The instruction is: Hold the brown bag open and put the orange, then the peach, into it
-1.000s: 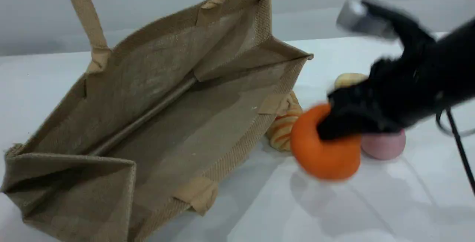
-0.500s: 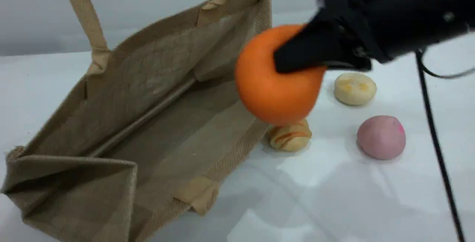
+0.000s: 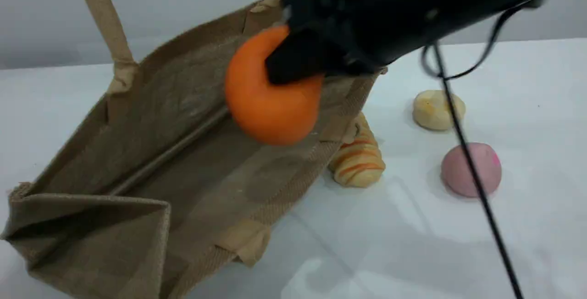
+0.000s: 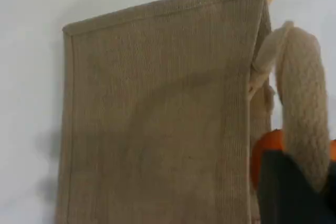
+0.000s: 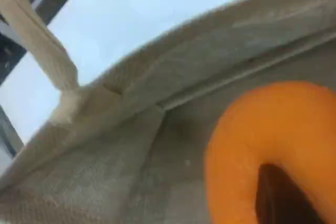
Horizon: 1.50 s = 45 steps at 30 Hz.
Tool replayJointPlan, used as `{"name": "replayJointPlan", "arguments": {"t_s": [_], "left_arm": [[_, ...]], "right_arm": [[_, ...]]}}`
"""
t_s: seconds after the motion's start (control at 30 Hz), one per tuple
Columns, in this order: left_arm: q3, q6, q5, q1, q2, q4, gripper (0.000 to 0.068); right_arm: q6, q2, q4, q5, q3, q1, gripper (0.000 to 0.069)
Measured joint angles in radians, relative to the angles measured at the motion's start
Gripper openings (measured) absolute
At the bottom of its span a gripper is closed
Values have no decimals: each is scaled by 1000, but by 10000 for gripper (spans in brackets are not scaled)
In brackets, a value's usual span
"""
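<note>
The brown bag (image 3: 183, 152) lies on the table with its mouth gaping toward the scene camera. Its far handle (image 3: 107, 28) is pulled up out of the top of the scene view. In the left wrist view that handle (image 4: 302, 103) runs down into my left gripper (image 4: 310, 187), which is shut on it. My right gripper (image 3: 293, 63) is shut on the orange (image 3: 270, 102) and holds it in the air over the bag's open mouth. The right wrist view shows the orange (image 5: 252, 145) above the bag's inside. The peach (image 3: 471, 169) rests on the table right of the bag.
A striped bread loaf (image 3: 357, 161) lies against the bag's right edge. A pale yellow round cake (image 3: 438, 108) sits behind the peach. A black cable (image 3: 477, 184) hangs from the right arm across the peach.
My right gripper lifted the orange from the table beside the peach, then carried it left and up until it hangs over the bag's mouth. The bag and its held handle stayed still.
</note>
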Motion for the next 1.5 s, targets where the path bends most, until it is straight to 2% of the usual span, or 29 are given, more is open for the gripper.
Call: {"name": "replayJointPlan", "arguments": {"t_s": [0.2,0.4,0.8,1.3,1.5], "left_arm": [[0,5,0,0,0,0,78],[0,-5,26,0,0,-1,78],[0,-7,3,0,0,-4,78],[0,-8,-5,0,0,-11,78],[0,-8,-7,0,0,-11,78]], "right_arm": [[0,160,0,15,-126,64,43],[0,273,0,0,-237,64,43],[-1,292,0,-8,-240,100,43],[0,291,-1,-3,-240,102,44],[0,326,0,2,-291,102,45]]}}
